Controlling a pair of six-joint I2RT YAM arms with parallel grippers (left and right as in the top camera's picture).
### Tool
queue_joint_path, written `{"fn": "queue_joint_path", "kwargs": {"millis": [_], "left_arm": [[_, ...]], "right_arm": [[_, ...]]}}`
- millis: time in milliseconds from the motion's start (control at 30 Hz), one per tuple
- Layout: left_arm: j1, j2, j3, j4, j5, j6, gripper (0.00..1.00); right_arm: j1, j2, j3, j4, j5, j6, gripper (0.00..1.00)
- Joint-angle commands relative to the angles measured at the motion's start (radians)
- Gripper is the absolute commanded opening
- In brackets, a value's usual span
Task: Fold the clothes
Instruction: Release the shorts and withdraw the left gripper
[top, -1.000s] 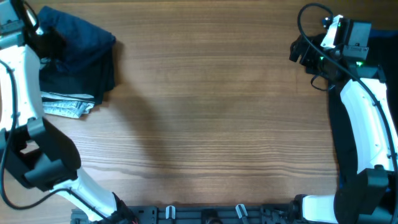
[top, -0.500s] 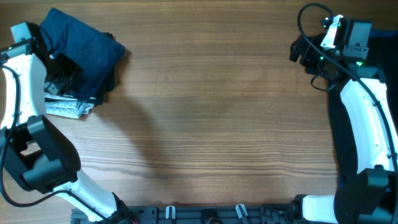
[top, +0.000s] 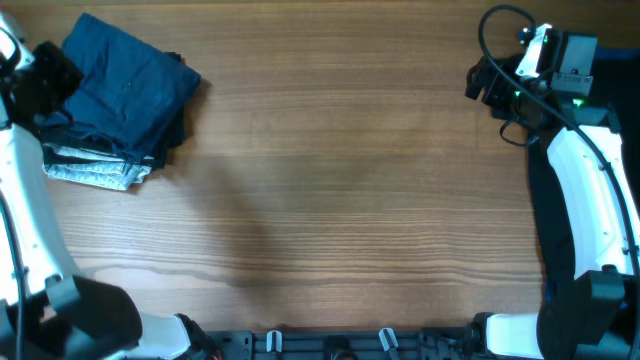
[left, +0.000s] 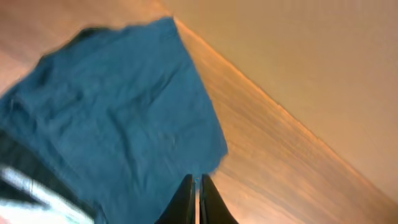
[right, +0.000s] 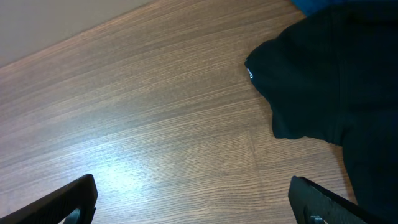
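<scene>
- Up in the far left corner of the table (top: 340, 200), the navy-blue garment (top: 125, 85) lies folded flat on top of a small pile.
- Under it a black layer (top: 172, 135) shows along the right edge, and a light grey piece (top: 95, 172) sticks out at the near side of the pile.
- The left gripper (left: 198, 190) hangs over the left edge of the navy-blue garment with its two fingers pressed together, and no cloth is caught between them.
- Seen from the left wrist, the navy cloth fills the left half of the view, one corner pointing toward the back edge of the table, with bare wood to the right of it.
- The right gripper (top: 482, 82) sits at the far right corner, well apart from the pile, with its jaws spread as wide as they go and holding nothing.
- In the right wrist view its fingertips (right: 74, 198) stand at opposite sides of the frame above bare wood.
- A black garment (right: 323, 81) lies heaped just ahead of them, not touching either finger, and a scrap of brighter blue fabric (right: 320, 5) peeks out behind it.
</scene>
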Motion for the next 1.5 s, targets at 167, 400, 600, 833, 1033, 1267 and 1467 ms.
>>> {"fn": "queue_joint_path", "kwargs": {"millis": [167,400,600,833,1033,1267,1467], "left_arm": [[0.062,0.296,-0.002,0.193,-0.022,0.069,0.04],[0.166,0.583,-0.003,0.129,-0.152,0.068,0.04],[0.212,0.576,-0.003,0.098,-0.009,0.058,0.04],[0.158,0.225,0.016,0.173,0.231,0.062,0.31],[0.004,0.120,0.016,-0.051,0.238,0.118,0.27],[-0.034,0.231,-0.103,-0.163,0.150,0.173,0.15],[-0.015,0.397,-0.223,-0.054,0.194,0.247,0.18]], "right_arm": [[0.002,0.008,-0.001,0.003,0.014,-0.001,1.00],[0.002,0.008,-0.001,0.003,0.014,-0.001,1.00],[0.002,0.008,-0.001,0.003,0.014,-0.001,0.99],[0.002,0.008,-0.001,0.003,0.014,-0.001,1.00],[0.002,0.009,-0.001,0.003,0.014,-0.001,1.00],[0.002,0.009,-0.001,0.003,0.014,-0.001,0.99],[0.002,0.009,-0.001,0.003,0.014,-0.001,0.99]]}}
